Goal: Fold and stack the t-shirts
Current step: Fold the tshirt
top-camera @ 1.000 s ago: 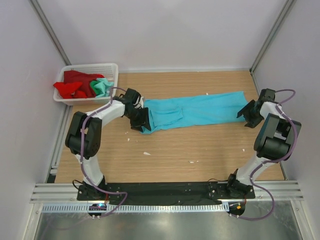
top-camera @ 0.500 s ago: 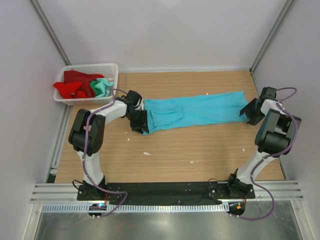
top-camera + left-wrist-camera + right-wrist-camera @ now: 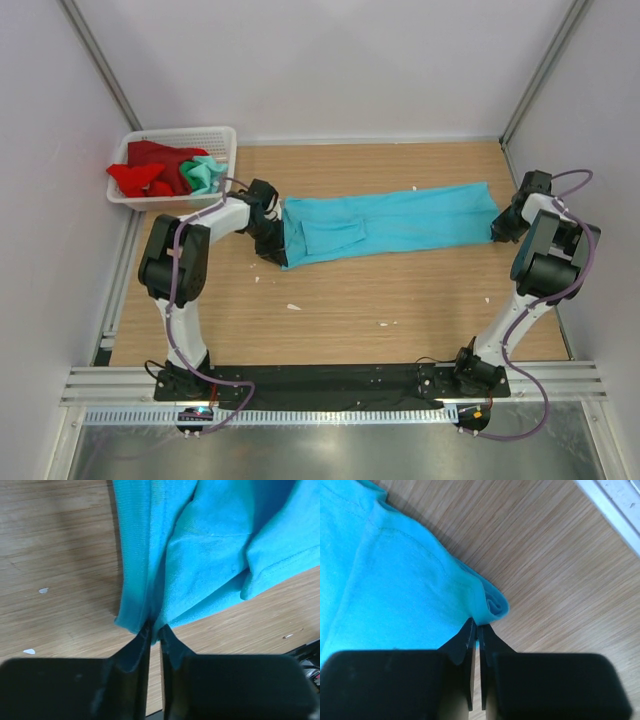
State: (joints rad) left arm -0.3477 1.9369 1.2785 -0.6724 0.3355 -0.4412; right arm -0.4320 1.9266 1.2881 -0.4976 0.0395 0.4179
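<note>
Closing from a spread stance, left claw (image 3: 155, 629) and right claw (image 3: 476, 626) now pinch opposite ends of the sky-blue cloth t-shirt (image 3: 390, 222) stretched flat across the wooden tabletop (image 3: 350, 295); its ends look ready to be pulled straight.

A flattened t-shirt (image 3: 390, 222) stretches left to right across the table's (image 3: 350, 300) far half, the left gripper (image 3: 278, 240) at its left end, the right gripper (image 3: 497, 225) at its right. A basket (image 3: 225, 135) at the far-left corner holds bunched t-shirts (image 3: 165, 170).
</note>
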